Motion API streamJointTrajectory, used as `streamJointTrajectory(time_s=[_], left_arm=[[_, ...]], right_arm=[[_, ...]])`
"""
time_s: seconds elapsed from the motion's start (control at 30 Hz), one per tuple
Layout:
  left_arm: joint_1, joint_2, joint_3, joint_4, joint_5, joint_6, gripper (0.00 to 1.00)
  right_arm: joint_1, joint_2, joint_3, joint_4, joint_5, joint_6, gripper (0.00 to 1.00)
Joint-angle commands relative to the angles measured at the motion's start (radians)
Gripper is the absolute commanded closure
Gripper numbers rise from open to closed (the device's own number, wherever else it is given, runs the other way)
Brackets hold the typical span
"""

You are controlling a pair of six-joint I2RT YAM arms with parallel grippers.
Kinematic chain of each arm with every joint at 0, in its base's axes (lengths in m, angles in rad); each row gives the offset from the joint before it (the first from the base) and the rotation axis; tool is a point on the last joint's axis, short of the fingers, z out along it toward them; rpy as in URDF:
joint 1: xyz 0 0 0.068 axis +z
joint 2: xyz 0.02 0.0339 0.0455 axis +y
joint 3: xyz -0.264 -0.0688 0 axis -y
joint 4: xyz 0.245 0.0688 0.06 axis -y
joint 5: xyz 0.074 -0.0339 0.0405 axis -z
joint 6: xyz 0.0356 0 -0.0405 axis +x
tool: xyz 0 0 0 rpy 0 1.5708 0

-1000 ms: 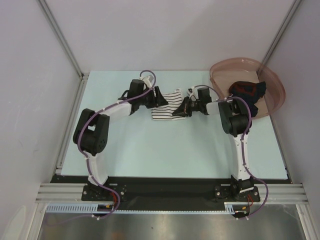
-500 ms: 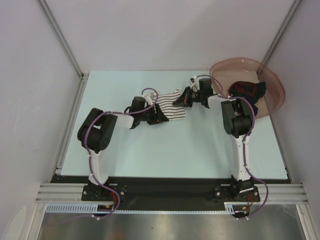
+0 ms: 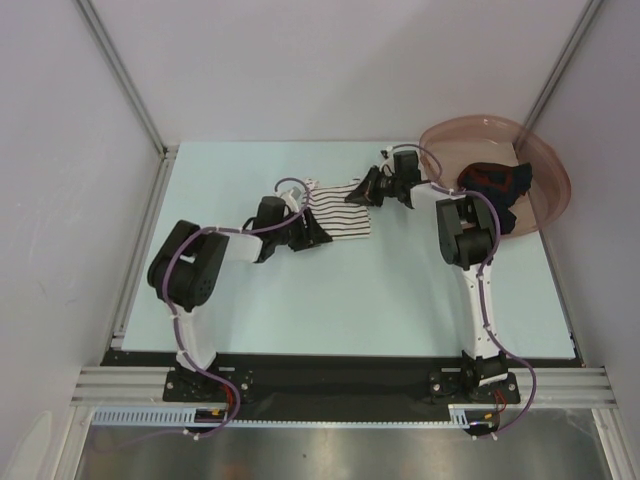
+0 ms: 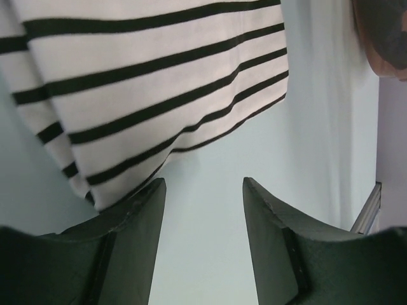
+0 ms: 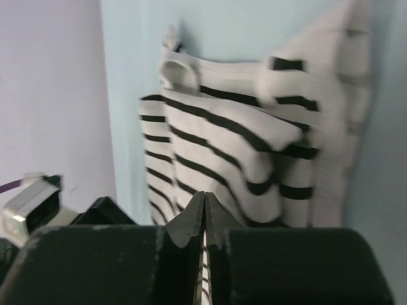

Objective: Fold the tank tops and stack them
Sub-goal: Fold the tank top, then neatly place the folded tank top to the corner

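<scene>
Arms [image 3: 232,243] low: left tool [image 3: 318,237], right tool [image 3: 356,195] flanking top [image 3: 336,210]

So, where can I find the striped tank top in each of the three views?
Top external: the striped tank top lies mid-table, left of the pink basin.
Left wrist: it fills the upper left of the picture.
Right wrist: it fills the centre, lying in folds.
Shared landmark: the pale blue table, seen beside the cloth in all three views.
</scene>
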Motion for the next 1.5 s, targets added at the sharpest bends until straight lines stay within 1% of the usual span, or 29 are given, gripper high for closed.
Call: streamJointTrajectory(time_s=[0.0,0.03,0.07,0.1,0.13,0.17,0.23,0.27,0.3,0.4,0.43,0.47,0.53,0.57,0.63,0.67,0.8,0.93,1.03,1.1,1.13,1.17,1.2,1.23,1.27,1.33,1.4,1.43,1.47], left_arm=[[-0.002,-0.150,-0.033,-0.078,-0.090,0.062,0.42],[-0.002,-0.172,-0.036,-0.103,-0.107,0.072,0.41],[-0.002,-0.197,-0.036,-0.129,-0.130,0.091,0.40],[-0.002,-0.238,-0.036,-0.181,-0.180,0.100,0.39],[-0.002,-0.257,-0.036,-0.203,-0.204,0.115,0.38],[-0.002,-0.273,-0.033,-0.226,-0.234,0.123,0.33],[-0.003,-0.306,-0.019,-0.296,-0.325,0.143,0.26],[-0.003,-0.310,-0.013,-0.333,-0.351,0.148,0.20],[-0.003,-0.312,-0.007,-0.348,-0.372,0.151,0.17],[-0.003,-0.280,0.043,-0.405,-0.438,0.161,0.14],[-0.003,-0.268,0.059,-0.405,-0.452,0.163,0.14],[-0.003,-0.252,0.097,-0.442,-0.477,0.168,0.14],[-0.005,-0.200,0.143,-0.494,-0.507,0.169,0.15],[-0.005,-0.182,0.186,-0.505,-0.515,0.175,0.18],[-0.006,-0.130,0.246,-0.542,-0.523,0.177,0.20],[-0.006,-0.111,0.264,-0.551,-0.525,0.177,0.23],[-0.012,-0.035,0.318,-0.589,-0.543,0.172,0.27],[-0.017,0.005,0.341,-0.589,-0.549,0.163,0.28],[-0.020,0.035,0.364,-0.594,-0.546,0.163,0.32],[-0.021,0.061,0.381,-0.608,-0.545,0.163,0.38],[-0.025,0.068,0.393,-0.615,-0.541,0.165,0.43],[-0.026,0.076,0.398,-0.623,-0.540,0.163,0.47],[-0.031,0.082,0.401,-0.625,-0.540,0.163,0.50],[-0.035,0.082,0.393,-0.625,-0.538,0.161,0.53],[-0.038,0.081,0.387,-0.619,-0.541,0.161,0.61],[-0.054,0.068,0.363,-0.611,-0.537,0.161,0.67],[-0.070,0.056,0.352,-0.606,-0.534,0.161,0.75],[-0.075,0.053,0.346,-0.603,-0.532,0.160,0.80],[-0.081,0.049,0.332,-0.603,-0.529,0.158,0.88]], right_arm=[[0.006,0.013,0.033,-0.050,0.025,-0.033,0.92],[0.012,0.001,0.034,-0.069,0.029,-0.062,0.87],[0.027,-0.015,0.043,-0.142,0.046,-0.091,0.79],[0.038,-0.047,0.046,-0.174,0.086,-0.160,0.75],[0.046,-0.064,0.046,-0.200,0.103,-0.185,0.71],[0.059,-0.082,0.034,-0.237,0.120,-0.208,0.64],[0.069,-0.150,0.000,-0.245,0.166,-0.248,0.59],[0.076,-0.176,-0.038,-0.250,0.193,-0.256,0.54],[0.079,-0.220,-0.059,-0.248,0.206,-0.262,0.50],[0.089,-0.292,-0.151,-0.248,0.278,-0.290,0.40],[0.090,-0.341,-0.176,-0.251,0.302,-0.299,0.39],[0.093,-0.360,-0.196,-0.262,0.359,-0.317,0.38],[0.096,-0.391,-0.237,-0.280,0.420,-0.333,0.39],[0.098,-0.406,-0.242,-0.315,0.486,-0.352,0.41],[0.098,-0.409,-0.256,-0.340,0.541,-0.363,0.45],[0.098,-0.402,-0.254,-0.359,0.580,-0.374,0.47],[0.099,-0.360,-0.245,-0.383,0.618,-0.385,0.50],[0.102,-0.302,-0.199,-0.409,0.649,-0.389,0.46],[0.113,-0.273,-0.179,-0.417,0.664,-0.391,0.48],[0.122,-0.259,-0.167,-0.425,0.678,-0.392,0.51],[0.127,-0.254,-0.164,-0.434,0.681,-0.395,0.54],[0.130,-0.251,-0.161,-0.437,0.681,-0.399,0.55],[0.135,-0.250,-0.165,-0.438,0.677,-0.400,0.59],[0.136,-0.251,-0.168,-0.440,0.674,-0.400,0.65],[0.138,-0.256,-0.174,-0.443,0.661,-0.402,0.78],[0.139,-0.270,-0.211,-0.439,0.649,-0.400,0.85],[0.139,-0.306,-0.250,-0.417,0.635,-0.396,0.97],[0.144,-0.322,-0.266,-0.412,0.634,-0.394,1.00],[0.147,-0.351,-0.303,-0.409,0.637,-0.394,1.00]])
